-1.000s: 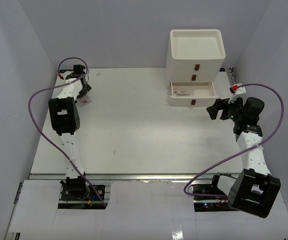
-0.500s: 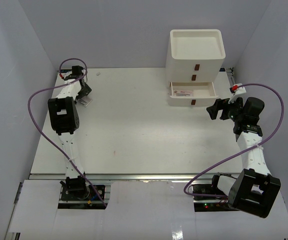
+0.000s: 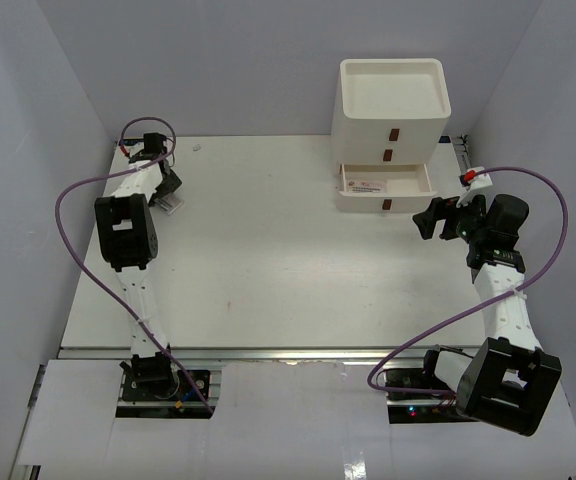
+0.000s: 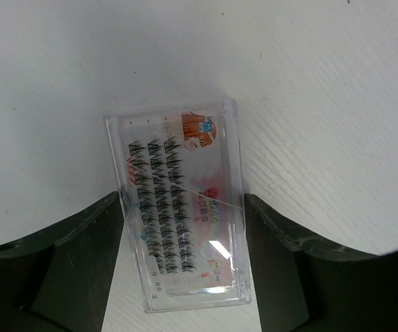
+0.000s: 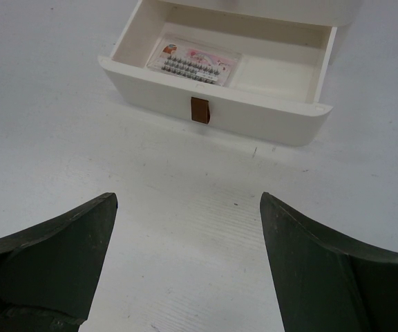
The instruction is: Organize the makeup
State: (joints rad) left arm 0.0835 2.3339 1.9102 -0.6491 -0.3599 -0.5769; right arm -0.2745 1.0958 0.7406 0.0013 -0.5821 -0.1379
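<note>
While your left claw (image 4: 182, 200) sits low over the table (image 4: 323, 104), its jaws stand at a middling gap, one finger against each long edge of the lash case (image 4: 178, 221). I read that as a pinch on the case. The case lies flat on the table at the far left, not yet lifted.

Watch the hold. The fingers (image 4: 81, 256) meet smooth clear plastic, and only along the near half of the case. If you lift fast, I expect the free end to droop or the case to pop out sideways. It is thin too, so tips set this low may drag on the table.

Further out, the open drawer (image 5: 213, 111) of the drawer unit (image 3: 393, 100) lies well apart, across the table on the right. Another case (image 5: 193, 68) fills its left part, while the right part shows bare.

Your right claw (image 5: 188, 200) hangs wide and empty just to the right of the drawer front. It stands clear of the path of any carry from the left, so I judge you can leave it there or use it for a handover.
</note>
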